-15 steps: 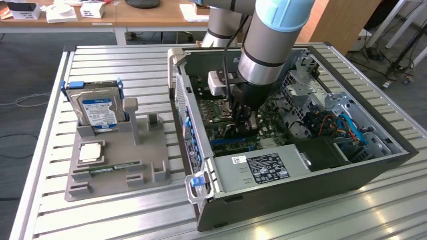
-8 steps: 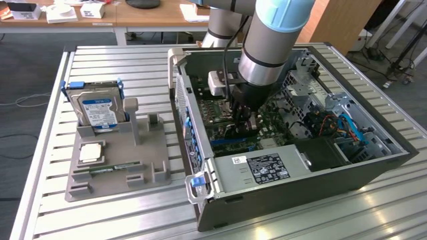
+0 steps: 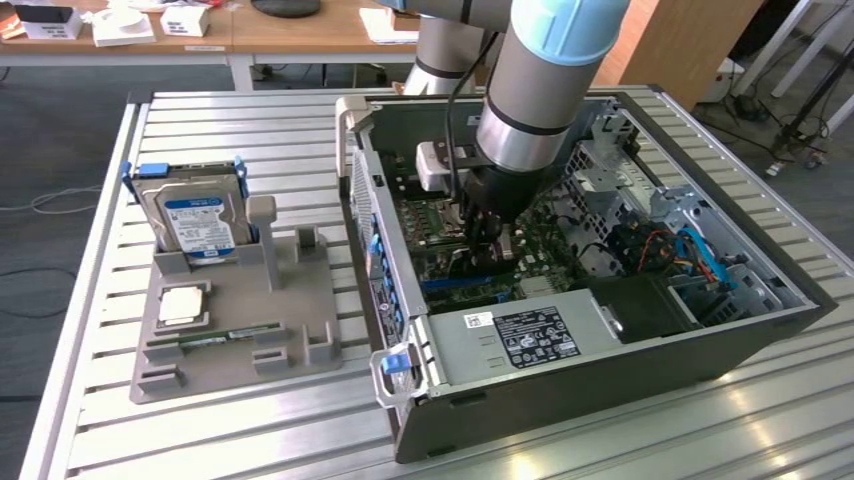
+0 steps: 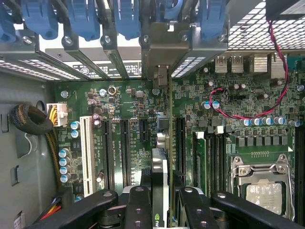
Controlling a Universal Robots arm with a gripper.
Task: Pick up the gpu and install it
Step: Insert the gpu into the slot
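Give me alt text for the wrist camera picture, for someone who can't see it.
The gripper holds a thin graphics card edge-on over a green motherboard inside a computer case, lined up with its long black slots. Blue latches line one edge of the case, and a processor socket sits to one side.

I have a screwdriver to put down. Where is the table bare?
Bare table: the near strip in front of the grey holder and the case; also the far strip behind the hard drive. Crowded: inside the case, where the end effector holds the gpu edge-on over the motherboard.
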